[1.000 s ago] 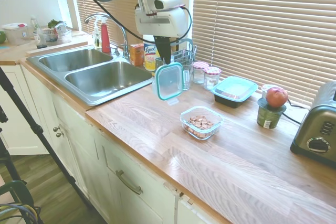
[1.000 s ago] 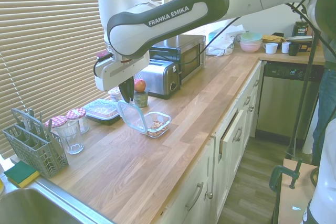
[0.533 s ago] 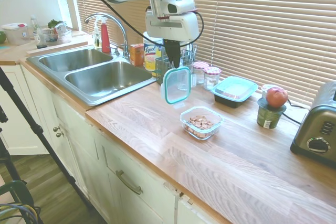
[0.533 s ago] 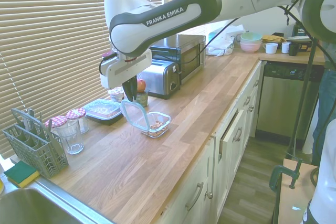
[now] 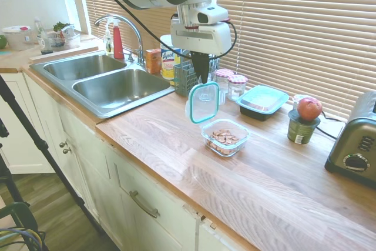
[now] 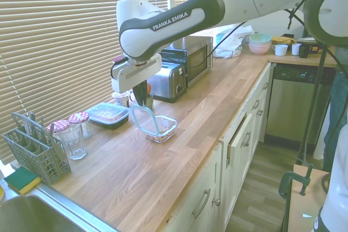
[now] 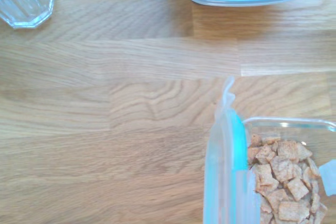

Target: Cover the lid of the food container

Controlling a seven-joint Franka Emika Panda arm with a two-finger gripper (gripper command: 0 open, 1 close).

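Lid (image 5: 203, 102) clamped edge-on in pincer (image 5: 200, 79), held above/beside container (image 5: 225, 137); not yet lowered or seated.

Bright daylight filters through the blinds (image 5: 294, 22), washing both wide views pale and slightly soft; the wrist view blurs the lid (image 7: 223, 177) edge up close.

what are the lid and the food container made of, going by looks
The lid: clear, glossy plastic with a teal rim, since the counter shows through it. The food container: clear glass or hard plastic, which one is unclear; its brown contents are visible through the shiny walls.
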